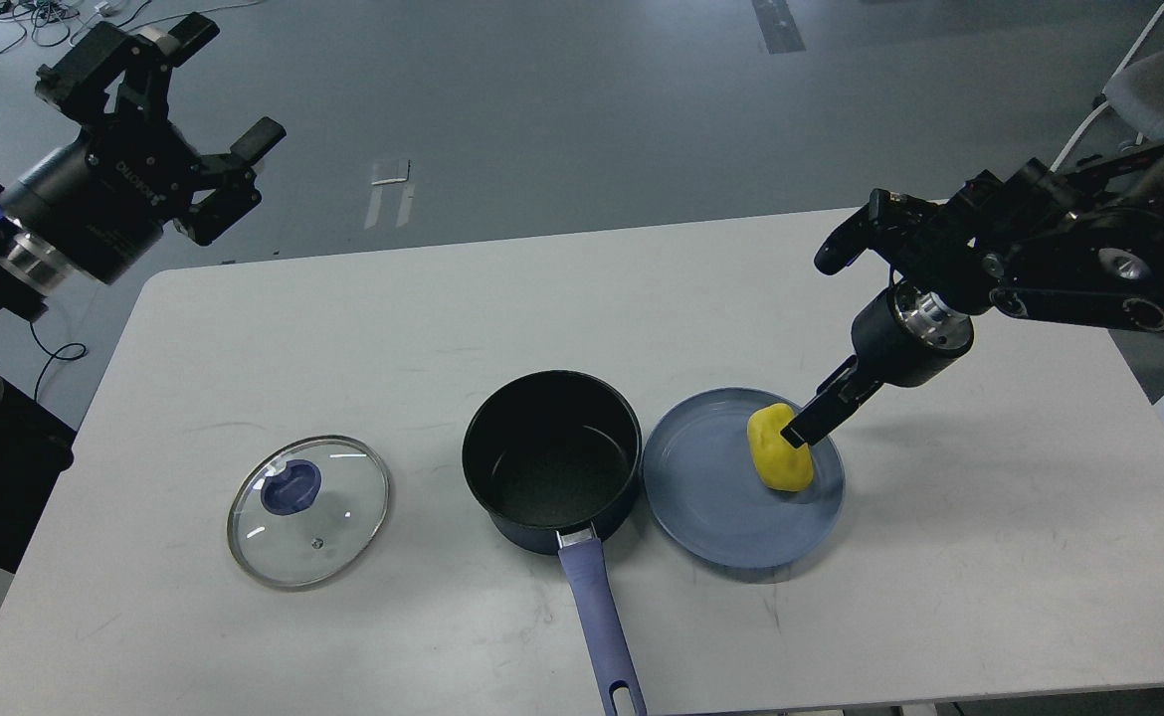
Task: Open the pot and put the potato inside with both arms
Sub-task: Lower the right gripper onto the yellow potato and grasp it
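Note:
The pot [550,459] stands uncovered and empty at the table's middle, its blue-purple handle [597,622] pointing toward me. Its glass lid [308,509] with a blue knob lies flat on the table to the left. The yellow potato [779,452] lies on the blue-grey plate [711,492] just right of the pot. My right gripper [803,426] points down-left, and its tip is at the potato's upper right side. Its fingers overlap, so I cannot tell their gap. My left gripper [227,85] is open and empty, held high beyond the table's far left corner.
The white table [990,557] carries only the lid, pot and plate. A chair [1154,85] stands off the far right corner. Cables [35,18] lie on the grey floor at the far left.

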